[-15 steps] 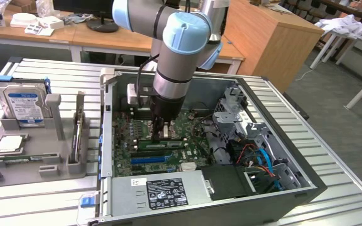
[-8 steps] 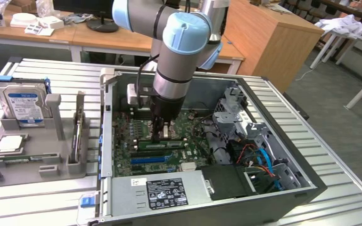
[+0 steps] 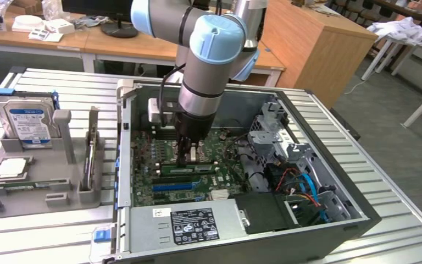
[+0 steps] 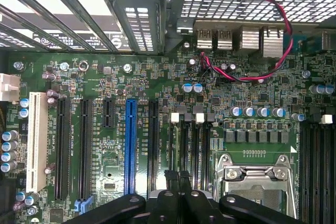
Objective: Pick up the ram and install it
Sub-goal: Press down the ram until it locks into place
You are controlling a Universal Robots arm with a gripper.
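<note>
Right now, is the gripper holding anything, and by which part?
Cannot tell for sure. The gripper is shut with its tips at the top edge of the ram, roughly mid-length, over the motherboard. Whether the ram is pinched between them cannot be made out.

The arm's gripper [image 3: 187, 160] reaches down into the open PC case [image 3: 357, 212], its closed fingers just above the motherboard [image 3: 149, 159] and at a green ram [image 3: 189, 169] lying along the memory slots. A power supply [image 3: 185, 223] sits at the case's near edge. On the exterior view's left, a grey tray [image 3: 31, 190] holds an upright hard drive [image 3: 26, 124].
</note>
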